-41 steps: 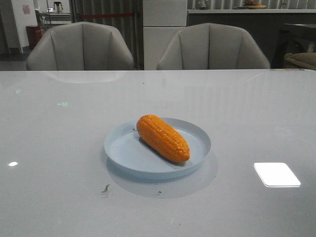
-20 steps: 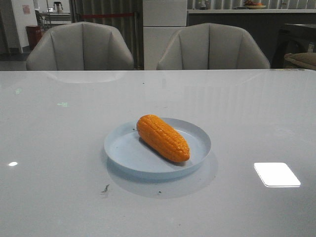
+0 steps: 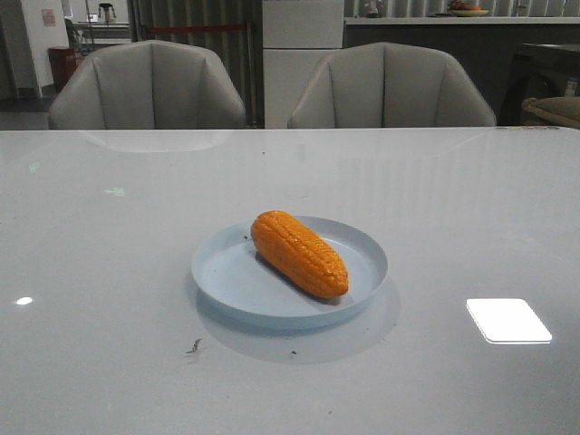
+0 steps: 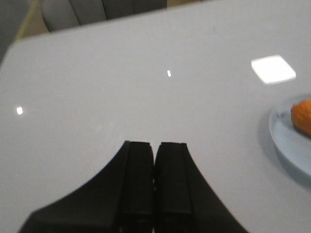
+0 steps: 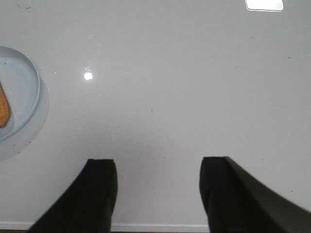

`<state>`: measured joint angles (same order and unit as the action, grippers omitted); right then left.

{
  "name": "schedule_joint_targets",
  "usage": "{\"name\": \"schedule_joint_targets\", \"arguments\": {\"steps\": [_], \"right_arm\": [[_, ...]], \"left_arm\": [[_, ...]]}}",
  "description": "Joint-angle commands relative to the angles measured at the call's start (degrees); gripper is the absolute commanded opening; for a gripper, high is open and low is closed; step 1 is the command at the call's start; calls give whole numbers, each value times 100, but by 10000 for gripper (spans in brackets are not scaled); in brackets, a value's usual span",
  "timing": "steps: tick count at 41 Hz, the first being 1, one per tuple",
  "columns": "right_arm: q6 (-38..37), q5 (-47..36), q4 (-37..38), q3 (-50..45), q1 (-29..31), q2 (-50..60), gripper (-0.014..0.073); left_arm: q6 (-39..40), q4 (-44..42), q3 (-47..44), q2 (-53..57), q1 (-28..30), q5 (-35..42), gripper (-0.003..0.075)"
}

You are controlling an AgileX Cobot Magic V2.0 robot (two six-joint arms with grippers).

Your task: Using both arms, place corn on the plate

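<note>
Front view: the corn (image 3: 300, 254) lies inside the plate (image 3: 222, 272), its long axis running diagonally from about 10 o'clock (far end, blunt and rounded) to about 4 o'clock (near end, tapering toward the rim). The cob rests on the plate's floor, across its middle, only slightly toward the 3 o'clock side; a strip near the 9 o'clock rim of the plate is bare. The plate sits near the middle of the table (image 3: 109, 272), with nothing between it and either table edge. Small dark specks (image 3: 194, 346) mark the surface at the plate's 7 o'clock, and a bright rectangular light reflection (image 3: 507, 320) lies at its 4 o'clock, well apart. Neither arm appears in this view.

Left wrist view: the left gripper (image 4: 154, 182) has its black fingers pressed together, holding nothing, above bare tabletop; the plate rim and one orange corn tip show at the frame's edge.

Right wrist view: the right gripper (image 5: 158, 194) has its fingers spread wide, empty, over bare table beside the plate.

Background: two grey upholstered chairs (image 3: 149, 86) stand behind the glossy pale grey table; beyond them a dim room with a counter (image 3: 453, 20).
</note>
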<state>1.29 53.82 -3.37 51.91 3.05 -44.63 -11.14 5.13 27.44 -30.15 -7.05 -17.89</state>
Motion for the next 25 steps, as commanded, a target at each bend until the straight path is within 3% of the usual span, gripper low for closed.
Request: {"name": "schedule_joint_targets", "arguments": {"steps": [1, 9, 19, 25], "right_arm": [[42, -360, 12, 142, 33, 31, 479], [42, -353, 12, 142, 33, 31, 479], [42, -353, 12, 142, 33, 31, 479], [42, -319, 12, 142, 33, 31, 479]], "left_arm": [[-8, 15, -346, 572, 28, 1470, 90], [868, -513, -1599, 1805, 28, 2657, 90], [910, -379, -2818, 3126, 28, 2651, 90], [910, -289, -2799, 3032, 54, 2083, 90]]}}
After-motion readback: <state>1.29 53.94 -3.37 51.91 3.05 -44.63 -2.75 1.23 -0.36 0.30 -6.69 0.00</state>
